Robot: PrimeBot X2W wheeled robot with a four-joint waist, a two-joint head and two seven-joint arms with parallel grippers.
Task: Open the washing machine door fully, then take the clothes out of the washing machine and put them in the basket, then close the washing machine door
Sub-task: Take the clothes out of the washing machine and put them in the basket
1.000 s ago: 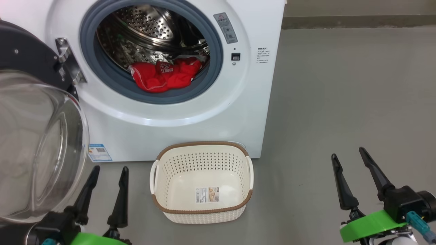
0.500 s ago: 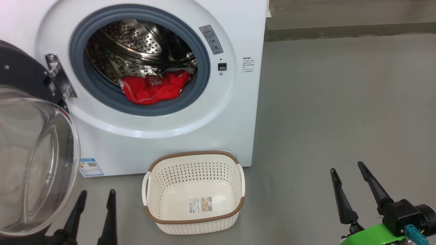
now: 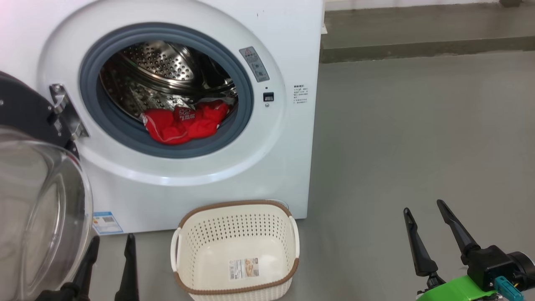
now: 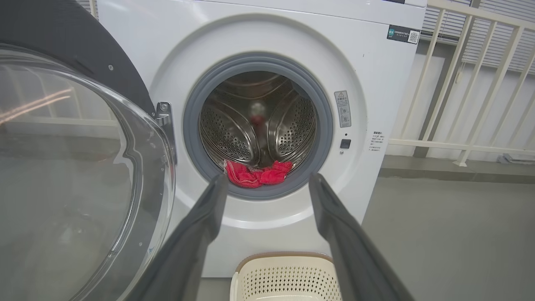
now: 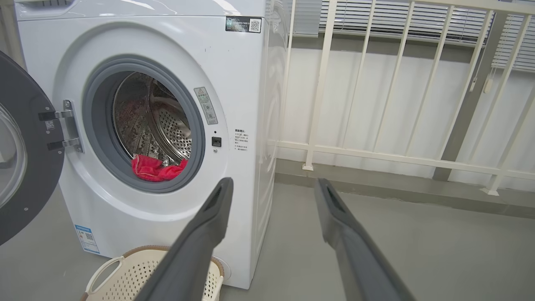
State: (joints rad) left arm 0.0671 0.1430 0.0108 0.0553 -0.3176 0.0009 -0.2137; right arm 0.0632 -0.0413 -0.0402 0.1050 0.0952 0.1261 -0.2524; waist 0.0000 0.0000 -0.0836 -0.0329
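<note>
The white washing machine (image 3: 288,50) (image 4: 376,75) (image 5: 234,62) stands with its door (image 3: 37,209) (image 4: 71,175) (image 5: 21,154) swung open to the left, glass bowl facing out. Red clothes (image 3: 182,123) (image 4: 257,174) (image 5: 152,168) lie at the front lip of the steel drum. The cream basket (image 3: 234,251) (image 4: 288,278) (image 5: 129,271) sits empty on the floor before the machine. My left gripper (image 3: 112,243) (image 4: 267,180) is open at the lower left beside the door glass, pointing at the porthole. My right gripper (image 3: 423,205) (image 5: 271,184) is open over bare floor at the right.
Grey floor (image 3: 418,138) spreads to the right of the machine. A low concrete kerb (image 3: 418,46) runs behind it. A white railing (image 5: 376,154) and shuttered wall stand beyond the machine's right side.
The head camera has tilted and turned, so machine and basket sit lower and further left. My left gripper has sunk toward the picture's bottom edge. Both grippers stay open.
</note>
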